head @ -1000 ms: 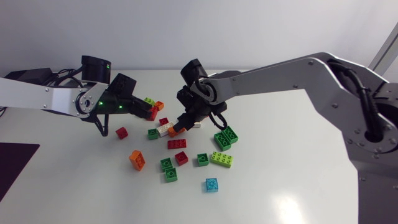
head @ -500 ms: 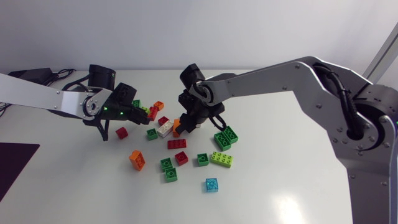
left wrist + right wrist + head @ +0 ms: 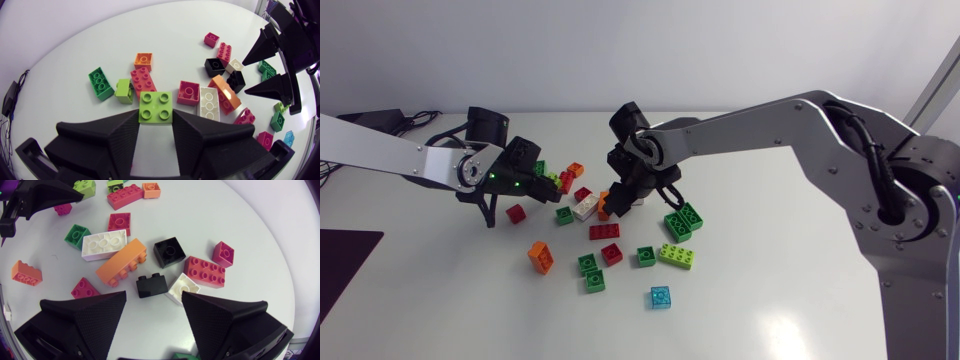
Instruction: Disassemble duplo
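A lime square brick (image 3: 155, 106) sits pinched between the two fingers of the left claw (image 3: 155, 117), one finger pressed to each side of it. Just ahead of that claw lie a red brick (image 3: 143, 81), a small lime brick (image 3: 124, 91) touching it, a dark green brick (image 3: 101, 84) and an orange square brick (image 3: 143, 60).

The rest of the duplo is spread loose over the middle of the white table (image 3: 790, 300). The right claw (image 3: 154, 300) hangs over the thick of it with its fingers spread wide and nothing between them. Just ahead of its fingertips is a small black brick (image 3: 153, 285), with a white square brick (image 3: 182, 288) touching it on one side. A long orange brick (image 3: 121, 262) lies slanted close by, pressed against a long white brick (image 3: 103, 245). Further on are a black square brick (image 3: 169, 251) and a broad red brick (image 3: 204, 271).

From above, the two claws are near each other, the left arm coming in low from its side and the right arm arching across from the right side. Toward the near side of the table lie a lone pale blue brick (image 3: 661, 297), a long lime brick (image 3: 677, 256), a pair of green bricks (image 3: 683, 221) and an orange brick (image 3: 541, 257) off by itself.
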Robot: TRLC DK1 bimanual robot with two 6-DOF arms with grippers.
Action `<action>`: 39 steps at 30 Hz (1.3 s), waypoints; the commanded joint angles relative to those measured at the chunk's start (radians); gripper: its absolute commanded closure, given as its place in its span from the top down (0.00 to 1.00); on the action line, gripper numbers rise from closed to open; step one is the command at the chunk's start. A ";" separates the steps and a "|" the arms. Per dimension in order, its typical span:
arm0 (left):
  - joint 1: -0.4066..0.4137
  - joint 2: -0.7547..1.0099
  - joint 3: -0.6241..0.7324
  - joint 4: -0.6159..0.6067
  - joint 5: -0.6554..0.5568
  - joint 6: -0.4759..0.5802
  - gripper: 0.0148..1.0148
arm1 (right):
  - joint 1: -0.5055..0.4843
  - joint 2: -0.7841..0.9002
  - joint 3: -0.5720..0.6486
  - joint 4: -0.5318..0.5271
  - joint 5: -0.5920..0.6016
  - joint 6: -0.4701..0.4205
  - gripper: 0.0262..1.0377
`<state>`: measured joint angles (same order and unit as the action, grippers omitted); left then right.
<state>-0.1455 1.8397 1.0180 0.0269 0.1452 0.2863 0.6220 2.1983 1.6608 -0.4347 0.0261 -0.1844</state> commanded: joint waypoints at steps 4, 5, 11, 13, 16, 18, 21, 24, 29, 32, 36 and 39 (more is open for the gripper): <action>0.014 0.024 0.031 -0.010 -0.007 -0.026 0.53 | 0.002 -0.002 0.002 0.028 -0.005 -0.020 0.96; 0.014 0.026 0.031 -0.010 -0.007 -0.026 0.56 | 0.002 -0.005 -0.003 0.034 -0.003 -0.018 0.96; 0.012 0.026 0.031 -0.012 -0.009 -0.024 0.63 | -0.007 -0.014 -0.006 0.037 -0.003 -0.018 0.96; 0.012 0.026 0.031 -0.012 -0.009 -0.022 0.70 | -0.007 -0.014 -0.006 0.037 -0.003 -0.018 0.96; 0.009 0.026 0.031 -0.013 -0.009 -0.021 0.78 | -0.008 -0.020 -0.012 0.047 -0.003 -0.018 0.96; 0.009 0.024 0.033 -0.016 -0.009 -0.019 0.85 | -0.013 -0.031 -0.022 0.065 -0.003 -0.007 0.96; 0.009 0.024 0.034 -0.021 -0.009 -0.018 0.96 | -0.039 -0.081 -0.087 0.175 -0.008 0.031 0.96; 0.011 0.020 0.036 -0.025 -0.009 -0.018 0.96 | -0.057 -0.160 -0.176 0.317 -0.020 0.039 0.96; 0.020 -0.011 0.033 -0.035 0.007 -0.022 0.96 | -0.067 -0.224 -0.199 0.323 0.058 0.048 0.96; 0.032 -0.054 0.019 -0.035 0.034 -0.026 0.96 | -0.088 -0.241 -0.167 0.221 0.094 0.045 0.96; 0.049 -0.132 -0.016 -0.027 0.062 -0.027 0.97 | -0.128 -0.308 -0.156 0.143 0.094 0.046 0.96; 0.037 -0.189 -0.072 -0.001 0.063 -0.026 0.97 | -0.139 -0.403 -0.222 0.151 0.146 0.030 0.96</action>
<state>-0.1040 1.7008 0.9955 0.0170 0.2024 0.2684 0.4942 1.8843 1.4731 -0.2790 0.1444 -0.1574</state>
